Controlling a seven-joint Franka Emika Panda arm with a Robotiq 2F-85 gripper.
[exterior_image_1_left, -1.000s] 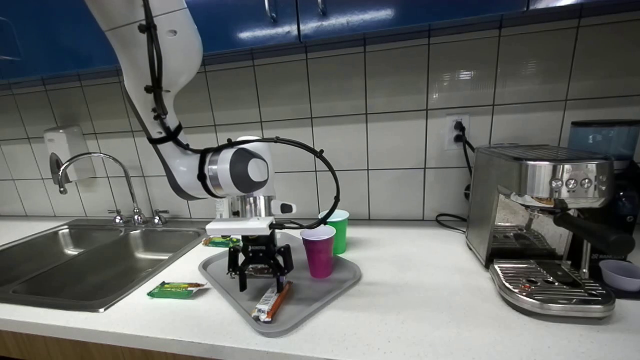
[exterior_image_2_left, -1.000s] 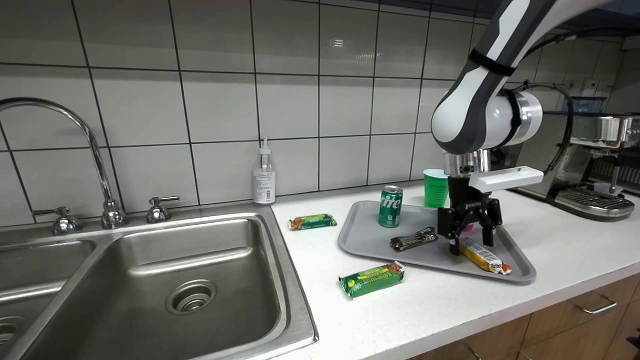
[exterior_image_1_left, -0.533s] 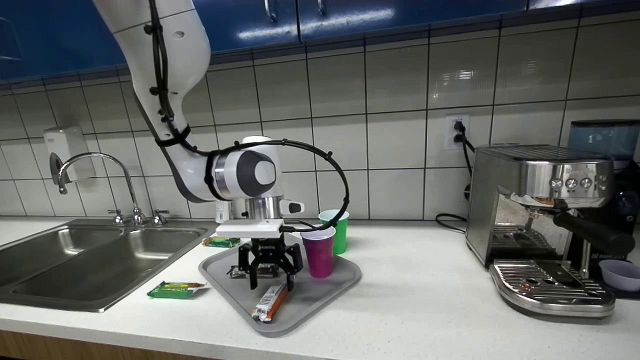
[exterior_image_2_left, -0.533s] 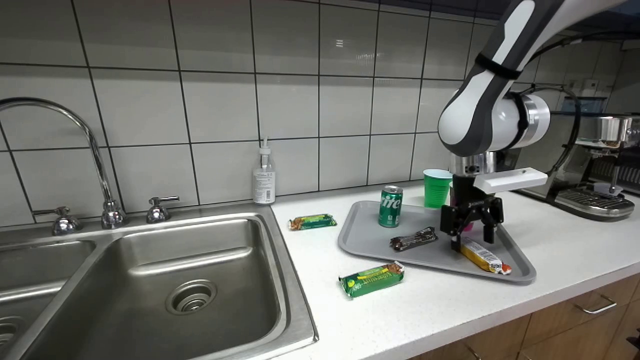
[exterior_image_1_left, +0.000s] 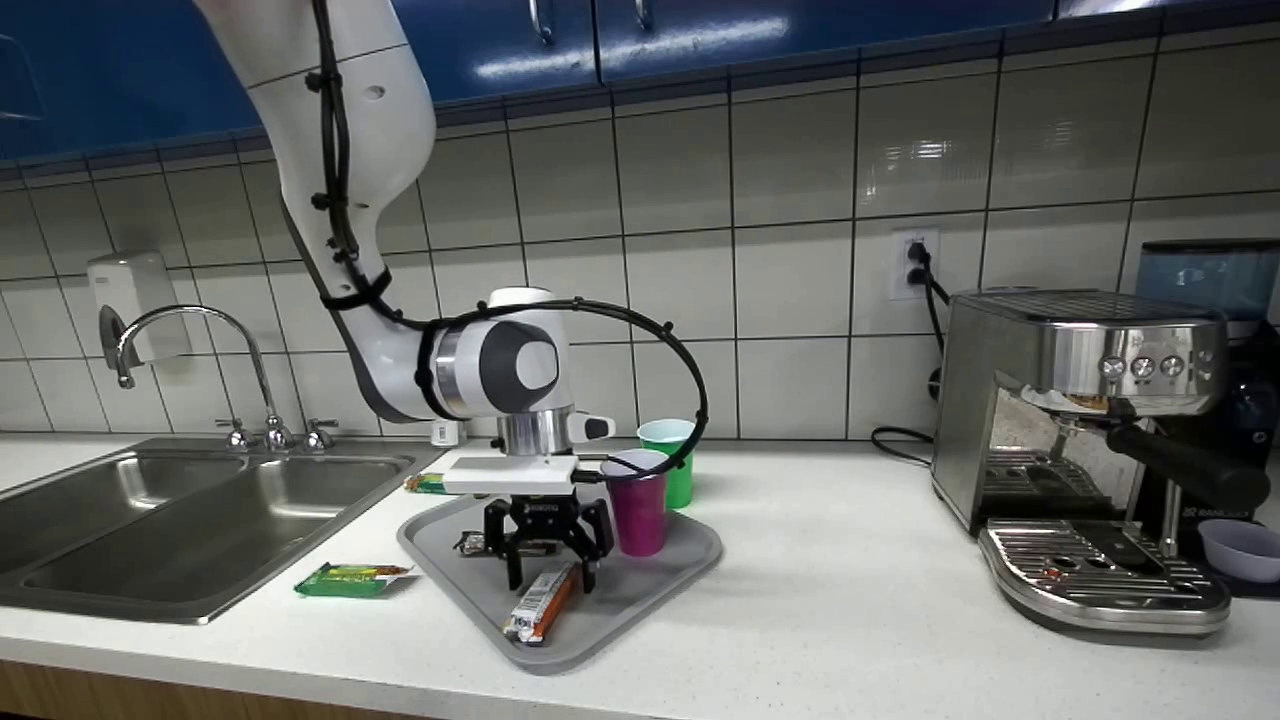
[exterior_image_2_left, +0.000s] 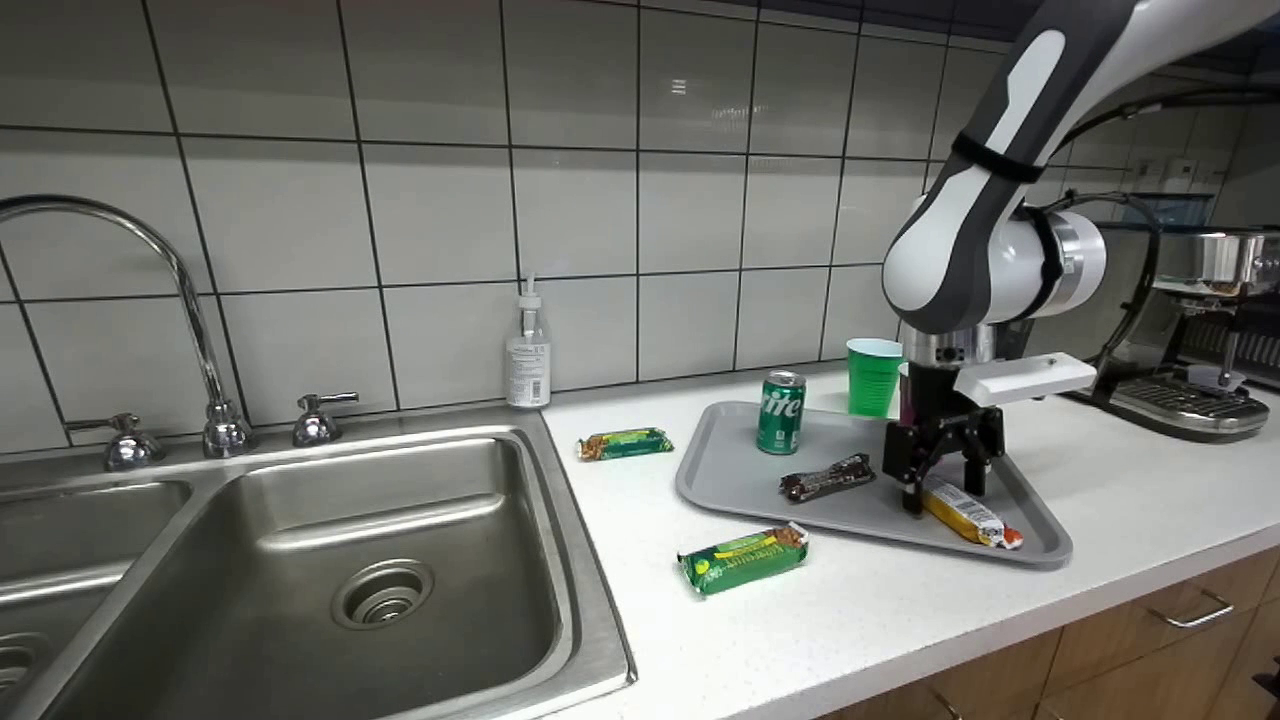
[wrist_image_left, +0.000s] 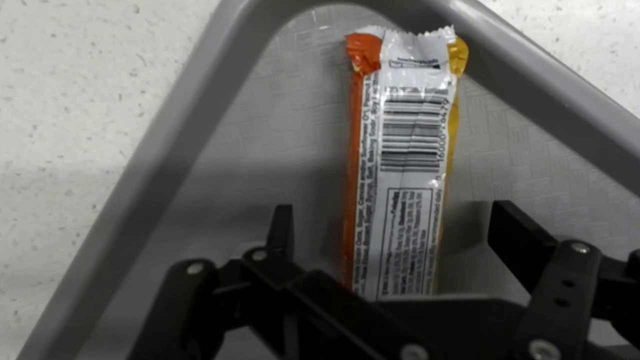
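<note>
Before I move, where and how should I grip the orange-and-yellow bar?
Probably grip the bar mid-length, from straight above, jaws across its narrow width: it lies on the tray, barcode up, and the open jaws stand to either side of its long edges.

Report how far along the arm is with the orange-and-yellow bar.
Not done yet: the open fingers straddle the bar. In hand: the reach; the fingers hang low, gaps showing on both sides. Left, apparently: gripping it; the bar lies unheld on the tray.
</note>
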